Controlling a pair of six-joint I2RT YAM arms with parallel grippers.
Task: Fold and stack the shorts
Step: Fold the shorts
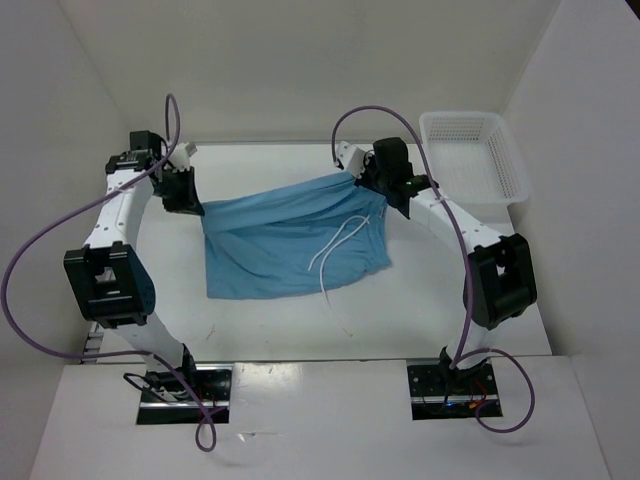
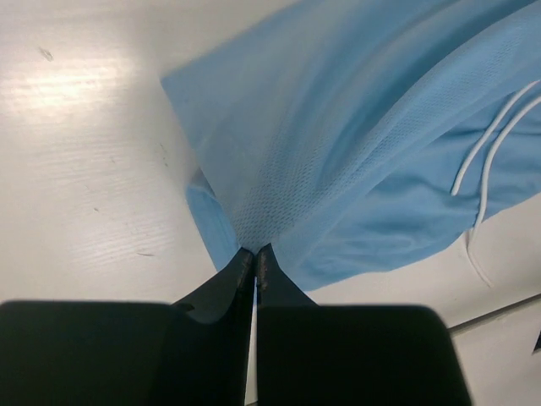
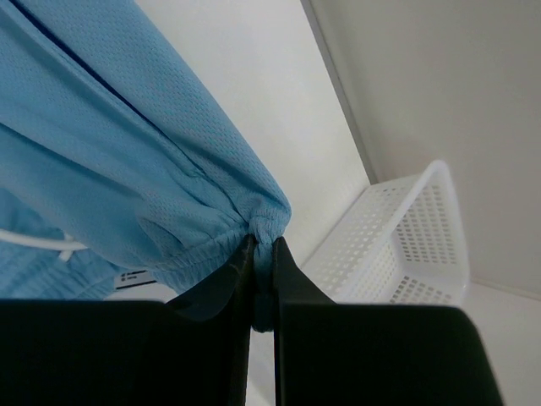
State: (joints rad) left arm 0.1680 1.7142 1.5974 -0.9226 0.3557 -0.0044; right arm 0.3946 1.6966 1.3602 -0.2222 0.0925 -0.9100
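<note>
The light blue shorts (image 1: 285, 240) hang stretched between both grippers over the middle of the table, the lower part resting on it. Their white drawstring (image 1: 335, 250) dangles down over the front and trails onto the table. My left gripper (image 1: 195, 205) is shut on the left corner of the shorts (image 2: 338, 127), pinched at its fingertips (image 2: 255, 254). My right gripper (image 1: 365, 180) is shut on the gathered waistband corner (image 3: 266, 224), held a little above the table; the shorts (image 3: 110, 152) fill the left of that view.
A white plastic mesh basket (image 1: 472, 155) stands at the back right of the table and shows in the right wrist view (image 3: 406, 245). White walls enclose the table at the back and sides.
</note>
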